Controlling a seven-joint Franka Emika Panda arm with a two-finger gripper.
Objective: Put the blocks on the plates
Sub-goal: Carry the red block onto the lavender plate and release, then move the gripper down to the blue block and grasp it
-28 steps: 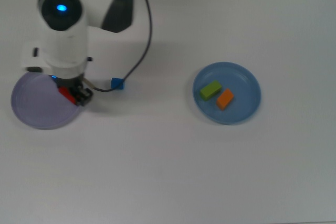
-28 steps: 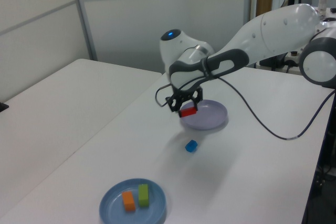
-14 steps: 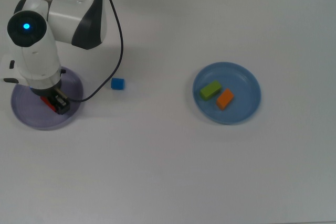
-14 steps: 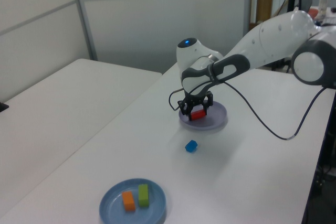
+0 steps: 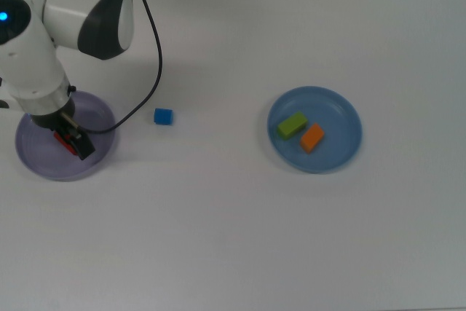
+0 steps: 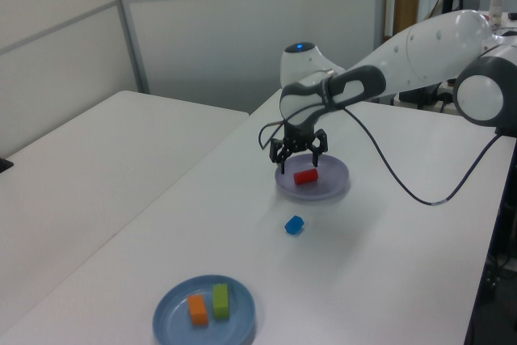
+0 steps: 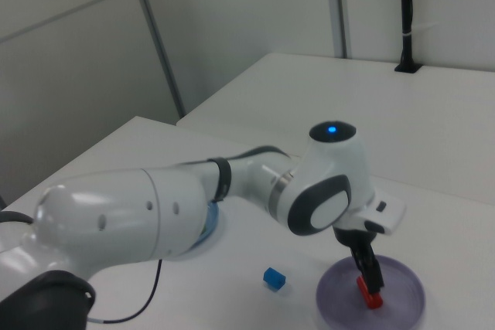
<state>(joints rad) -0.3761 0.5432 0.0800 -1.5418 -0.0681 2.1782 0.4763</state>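
Franka arm at a white table (image 5: 233,238), its gripper (image 6: 299,149) poised just above the lavender plate (image 5: 36,165) with the two black fingers spread apart and nothing between them, as the left view shows most clearly. Red block (image 6: 305,176) lies flat on that plate, directly below the parted fingers and clear of them in the left view. In the top view only a sliver of the red block (image 5: 65,143) shows beside the dark fingers, and the arm's white body covers the plate's upper left portion. The right view shows the red block (image 7: 369,294) on the lavender plate (image 7: 402,307) with one dark finger reaching down close to it; whether they touch there cannot be told, and the plate's lower edge is cut off by the frame.

Blue cube (image 5: 163,116) sits on the bare table near the lavender plate, on the top view's right of it, on neither plate; it also appears in the left view (image 6: 294,225) and the right view (image 7: 274,277).

Light blue plate (image 5: 342,107) stands well apart, toward the top view's right, holding the green block (image 5: 292,125) and the orange block (image 5: 312,137) side by side. In the right view this plate is almost wholly hidden behind the arm. A black cable (image 5: 156,49) loops from the arm across the table.
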